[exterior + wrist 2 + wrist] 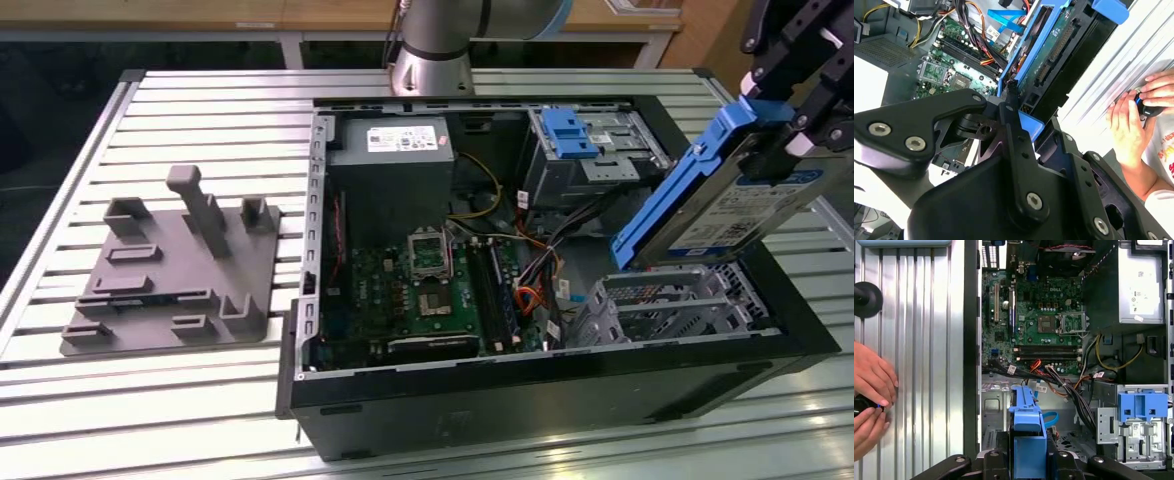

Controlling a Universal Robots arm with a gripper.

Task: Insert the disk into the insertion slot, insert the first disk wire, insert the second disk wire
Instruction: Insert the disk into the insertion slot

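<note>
Blue-framed disk (727, 205) sits clamped in the gripper (787, 130) at 3 o'clock in the exterior view. It's tilted with the long axis running 1-to-7 o'clock, white label facing sideways, low end near the perforated sheet-metal insertion slot (674, 305) at 4 o'clock. Second wrist view shows its green circuit board (1054, 50) underside; first wrist view shows a person's hands (871, 390) over the ribbed metal table (919, 340).
</note>
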